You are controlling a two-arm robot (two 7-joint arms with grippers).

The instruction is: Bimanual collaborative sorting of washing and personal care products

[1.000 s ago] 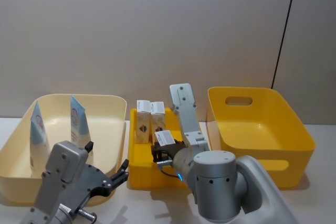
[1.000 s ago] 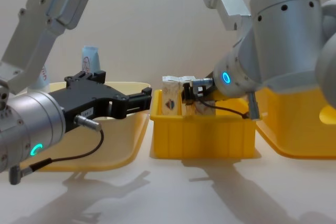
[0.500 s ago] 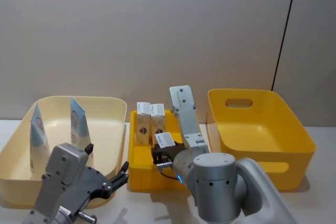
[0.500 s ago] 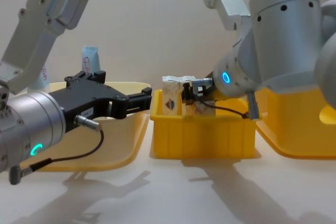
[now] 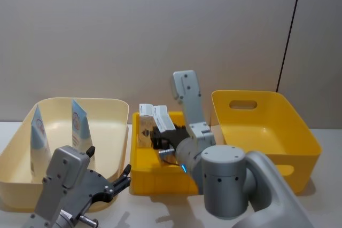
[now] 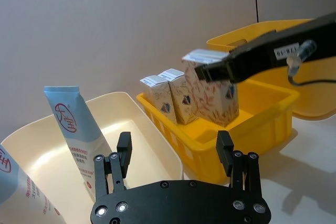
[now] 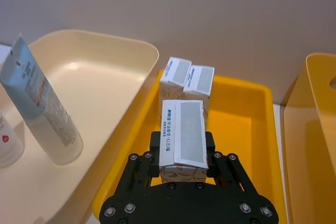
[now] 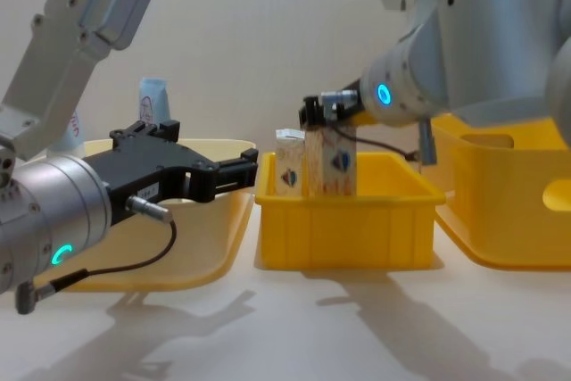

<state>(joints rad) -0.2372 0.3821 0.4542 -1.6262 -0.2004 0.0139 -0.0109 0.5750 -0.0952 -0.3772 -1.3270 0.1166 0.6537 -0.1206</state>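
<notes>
My right gripper (image 7: 182,157) is shut on a small white carton (image 7: 182,139), which hangs above the small yellow tray (image 5: 160,179); the chest view shows this carton (image 8: 333,163) with its lower part still within the tray walls. Two more cartons (image 7: 176,76) (image 7: 200,82) stand side by side at the tray's far end. Two light-blue-and-white tubes (image 5: 80,124) (image 5: 38,133) stand upright in the cream bin (image 5: 107,101). My left gripper (image 6: 174,153) is open and holds nothing, low at the front left by the cream bin's near corner.
A large deep yellow bin (image 5: 267,126) with a handle cut-out stands right of the tray, with nothing seen inside. The three containers sit in a row on a pale table, before a plain wall. Bare table lies in front of them.
My right gripper has risen with the carton, from low in the tray to above its rim. The left arm has not moved.
</notes>
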